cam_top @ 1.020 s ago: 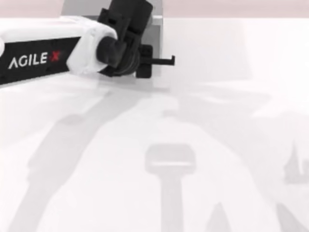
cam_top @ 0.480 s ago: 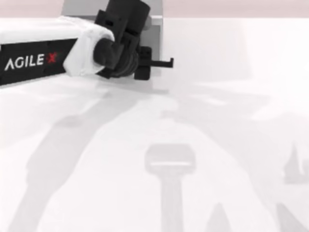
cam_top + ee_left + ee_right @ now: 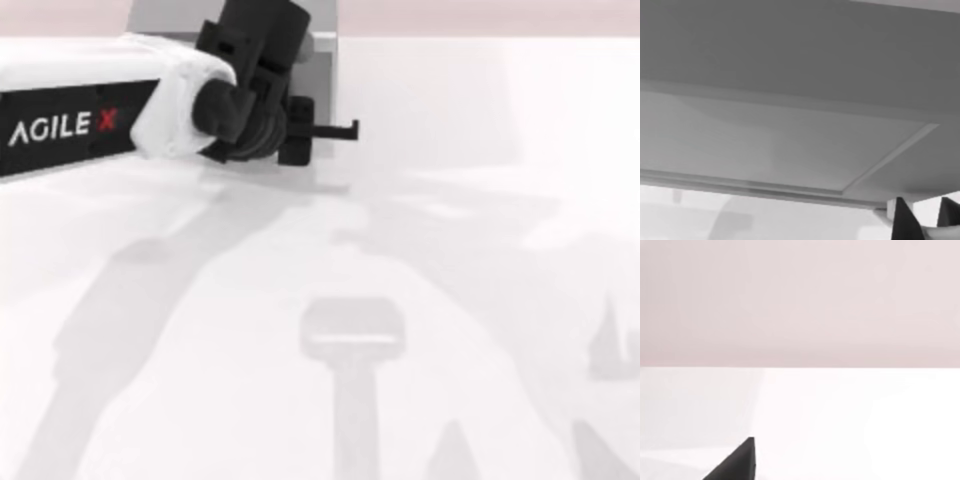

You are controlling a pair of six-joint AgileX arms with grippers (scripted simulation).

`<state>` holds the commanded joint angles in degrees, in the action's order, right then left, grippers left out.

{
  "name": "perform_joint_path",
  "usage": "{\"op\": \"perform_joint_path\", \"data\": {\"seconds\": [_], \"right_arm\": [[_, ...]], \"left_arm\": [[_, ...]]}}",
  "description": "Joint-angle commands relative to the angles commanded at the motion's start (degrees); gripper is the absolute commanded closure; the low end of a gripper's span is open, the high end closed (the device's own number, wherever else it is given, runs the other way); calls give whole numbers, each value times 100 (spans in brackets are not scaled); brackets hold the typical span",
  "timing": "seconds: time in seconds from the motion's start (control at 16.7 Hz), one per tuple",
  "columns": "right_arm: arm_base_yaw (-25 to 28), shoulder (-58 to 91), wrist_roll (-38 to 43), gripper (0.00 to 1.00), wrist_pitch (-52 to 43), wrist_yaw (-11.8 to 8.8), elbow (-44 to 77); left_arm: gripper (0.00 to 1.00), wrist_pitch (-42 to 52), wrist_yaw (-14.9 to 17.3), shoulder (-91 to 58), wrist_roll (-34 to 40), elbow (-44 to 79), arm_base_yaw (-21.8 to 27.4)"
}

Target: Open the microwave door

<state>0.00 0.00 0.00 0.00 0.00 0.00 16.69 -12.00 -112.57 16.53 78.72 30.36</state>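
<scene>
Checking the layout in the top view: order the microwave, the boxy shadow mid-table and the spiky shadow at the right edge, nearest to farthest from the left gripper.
1. Microwave: at the left gripper, table's far side.
2. Boxy shadow: mid-table.
3. Spiky shadow: right edge.
Right gripper: outside the top view.

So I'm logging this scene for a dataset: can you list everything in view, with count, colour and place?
boxy grey-silver microwave: one, grey, far edge of the table, left of centre, mostly hidden by the left arm.
flat grey microwave door with window: one, grey with a paler frame, fills the left wrist view at close range.
white table: one, white, with grey arm shadows across it.
left end effector: one, black, on the white AgileX arm, at the microwave's front.
right end effector: one, a black fingertip only, seen in the right wrist view over bare table.
</scene>
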Motion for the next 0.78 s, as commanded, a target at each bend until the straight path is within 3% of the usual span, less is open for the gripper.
{"op": "perform_joint_path", "data": {"seconds": [0.78], "right_arm": [[0,0,0,0,0,0,0]], "left_arm": [[100,-13,80,18,-38,-53,22]]}}
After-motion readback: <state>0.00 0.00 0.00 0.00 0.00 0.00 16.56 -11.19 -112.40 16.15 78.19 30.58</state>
